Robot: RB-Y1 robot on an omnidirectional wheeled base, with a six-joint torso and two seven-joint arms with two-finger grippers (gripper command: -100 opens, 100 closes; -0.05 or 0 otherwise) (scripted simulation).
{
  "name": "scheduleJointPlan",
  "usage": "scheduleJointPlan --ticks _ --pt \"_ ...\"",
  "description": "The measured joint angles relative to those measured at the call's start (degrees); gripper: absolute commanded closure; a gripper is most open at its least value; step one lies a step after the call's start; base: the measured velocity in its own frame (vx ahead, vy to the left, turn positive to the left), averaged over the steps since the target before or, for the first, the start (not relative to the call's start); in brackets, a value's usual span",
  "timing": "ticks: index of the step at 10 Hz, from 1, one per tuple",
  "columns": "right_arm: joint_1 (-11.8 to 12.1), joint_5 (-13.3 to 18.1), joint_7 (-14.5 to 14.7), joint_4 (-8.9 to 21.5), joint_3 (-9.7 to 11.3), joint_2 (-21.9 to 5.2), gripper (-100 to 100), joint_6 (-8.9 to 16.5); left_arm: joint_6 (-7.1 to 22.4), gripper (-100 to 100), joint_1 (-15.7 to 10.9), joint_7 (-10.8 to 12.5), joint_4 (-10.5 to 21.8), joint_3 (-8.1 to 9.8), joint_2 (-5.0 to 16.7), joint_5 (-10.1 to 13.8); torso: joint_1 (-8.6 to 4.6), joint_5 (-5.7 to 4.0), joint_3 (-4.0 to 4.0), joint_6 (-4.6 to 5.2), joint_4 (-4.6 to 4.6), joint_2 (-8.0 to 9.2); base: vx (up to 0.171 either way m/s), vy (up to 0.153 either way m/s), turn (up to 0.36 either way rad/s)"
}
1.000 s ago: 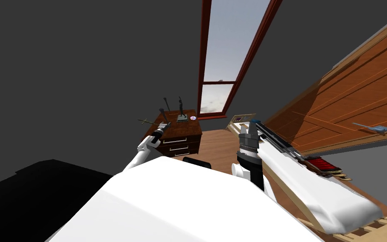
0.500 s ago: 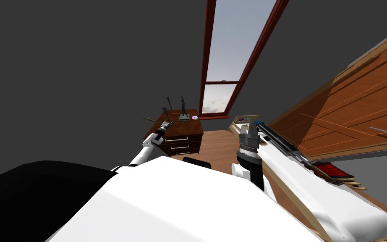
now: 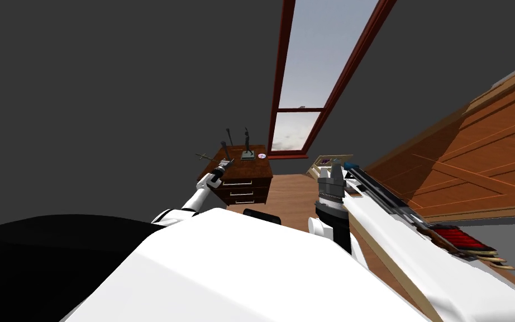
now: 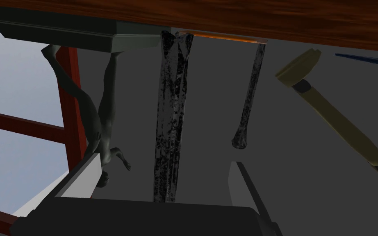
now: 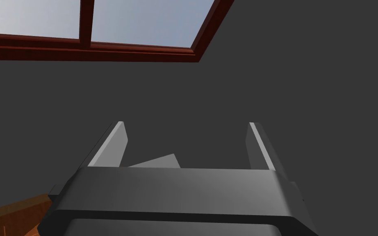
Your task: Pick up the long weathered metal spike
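Spike [image 4: 171, 102] sits mid-frame, lengthwise between the spread jaws of left gripper [image 4: 163, 162], ungripped; right gripper [image 5: 184, 123] spread too, empty.

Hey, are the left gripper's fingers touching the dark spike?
Apart. The left wrist view shows the spike between the left gripper's open fingers, with a gap on each side.

the end of the spike [image 4: 170, 123] nearest my hand drops behind my left gripper [image 4: 165, 162]'s dark body, so can't see where it stops. the figurine [image 4: 102, 119]'s head is half tucked behind one finger [image 4: 81, 179]. the olive-handled tool [image 4: 340, 119] runs off the edge, and the blue thing [image 4: 368, 60] past it is clipped too. from the head cam the bits on the dresser [image 3: 251, 189] are too small to tell apart.
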Motion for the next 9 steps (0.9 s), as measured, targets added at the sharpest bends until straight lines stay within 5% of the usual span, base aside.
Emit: scheduleJointPlan --ticks 9 --pt "0.0 0.0 0.0 0.0 0.0 0.0 0 0.0 -2.99 -100 -13.83 -1.72 14.61 -3.92 0.25 0.13 0.02 0.0 -0.01 -0.01 0.0 -0.02 -0.023 -0.008 0.083"
